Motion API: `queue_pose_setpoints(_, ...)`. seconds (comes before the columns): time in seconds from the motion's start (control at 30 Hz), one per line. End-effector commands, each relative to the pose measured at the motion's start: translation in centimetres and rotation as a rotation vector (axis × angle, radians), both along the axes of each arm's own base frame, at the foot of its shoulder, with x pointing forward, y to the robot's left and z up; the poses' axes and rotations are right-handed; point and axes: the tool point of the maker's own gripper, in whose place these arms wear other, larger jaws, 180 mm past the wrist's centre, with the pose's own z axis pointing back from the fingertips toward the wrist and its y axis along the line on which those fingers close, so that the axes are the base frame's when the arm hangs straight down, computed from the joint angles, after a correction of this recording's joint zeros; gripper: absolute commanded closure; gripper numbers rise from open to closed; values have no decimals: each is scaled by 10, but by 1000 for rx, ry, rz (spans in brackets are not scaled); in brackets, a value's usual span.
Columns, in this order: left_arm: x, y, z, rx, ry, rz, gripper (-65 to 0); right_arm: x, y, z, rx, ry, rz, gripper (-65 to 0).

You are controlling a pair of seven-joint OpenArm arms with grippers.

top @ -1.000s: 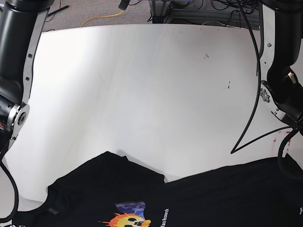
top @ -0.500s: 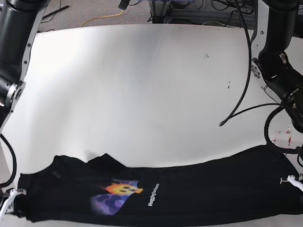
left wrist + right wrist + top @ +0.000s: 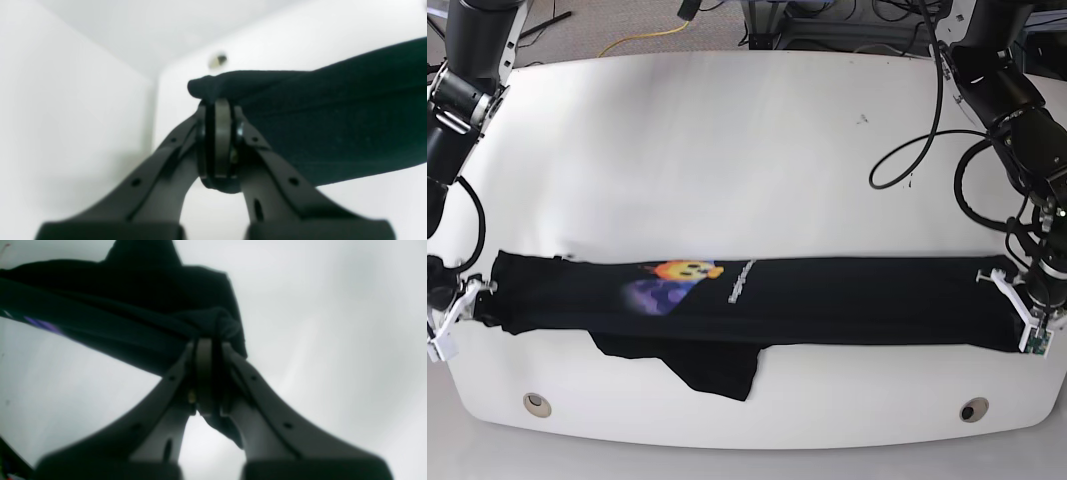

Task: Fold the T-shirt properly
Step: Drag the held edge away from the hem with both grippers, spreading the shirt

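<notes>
The black T-shirt [image 3: 847,300] is stretched in a long band across the white table [image 3: 727,150], its orange face print [image 3: 677,272] facing up left of centre. A loose flap [image 3: 717,365] trails toward the front edge. My left gripper [image 3: 1010,300] is shut on the band's right end. The left wrist view shows its fingers [image 3: 222,133] pinching a cloth corner [image 3: 333,126]. My right gripper [image 3: 477,298] is shut on the left end. In the right wrist view it [image 3: 206,343] clamps bunched black cloth [image 3: 116,306].
Two round holes [image 3: 537,404] [image 3: 972,410] sit near the table's front edge. Black cables [image 3: 907,150] loop over the table's right side beside the left arm. Behind the far edge are floor, a yellow cable [image 3: 642,38] and a metal frame.
Both grippers have carried the shirt away from the front edge toward the table's middle. It has gone from a wider spread held higher up to a taut band, and the print has come fully into view.
</notes>
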Motion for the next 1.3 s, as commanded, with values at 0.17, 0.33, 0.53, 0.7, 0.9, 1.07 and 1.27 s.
queue_pose_setpoints(0.17, -28, 3, -20, 50, 48, 6, 0, -34, -14, -23, 62, 26, -36, 0)
queue_pose_setpoints(0.33, -51, -2, -47, 31, 109, 14, 0, -59, -18, -47, 73, 85, -55, 0)
queue_pose_setpoints(0.53, -90, 4, -87, -13, 214, 54, 0, -82, 0, -49, -28, 89, 22, 0)
queue_pose_setpoints(0.7, -116, 16, -107, -49, 266, 120, 0, -100, 12, -66, -3, 133, 48, 0)
queue_pose_setpoints(0.9, -141, 19, -127, -47, 339, 135, 0, -124, 15, -91, 11, 211, 47, 0)
queue_pose_setpoints(1.07, -161, 20, -142, -45, 402, 138, 0, -141, 22, -107, 31, 257, 50, 0)
queue_pose_setpoints(1.27, -183, 21, -156, -35, 469, 140, 0, -159, 22, -120, 33, 309, 50, 0)
